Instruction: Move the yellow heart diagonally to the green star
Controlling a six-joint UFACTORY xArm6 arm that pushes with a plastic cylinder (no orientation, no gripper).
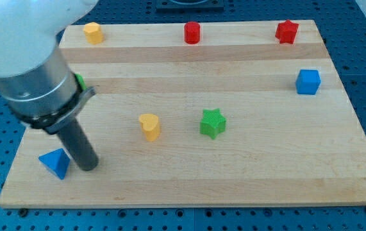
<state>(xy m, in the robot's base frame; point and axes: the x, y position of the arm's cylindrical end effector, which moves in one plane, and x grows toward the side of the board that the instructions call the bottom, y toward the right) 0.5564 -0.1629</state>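
The yellow heart (149, 126) sits on the wooden board (247, 160), a little toward the view's left of the middle. The green star (213, 123) is near it on the view's right, with a small strip of bare wood between them, so they do not touch. There is lots of open wood below both of them, down to the board's bottom edge, and more open wood above them. My tip (88, 165) is down on the board, to the view's left of the heart and lower, well apart from it. I have no fingers to open or close, just a plain dark rod, and it holds nothing. A blue pyramid-shaped block (56, 162) sits just beside my tip on the view's left, close to the board's bottom left corner. A green block (79, 81) peeks out from behind the arm; its shape cannot be made out. Along the top edge sit a yellow block (93, 32), a red cylinder (191, 32) and a red star (286, 31). A blue cube (308, 81) sits near the right edge.
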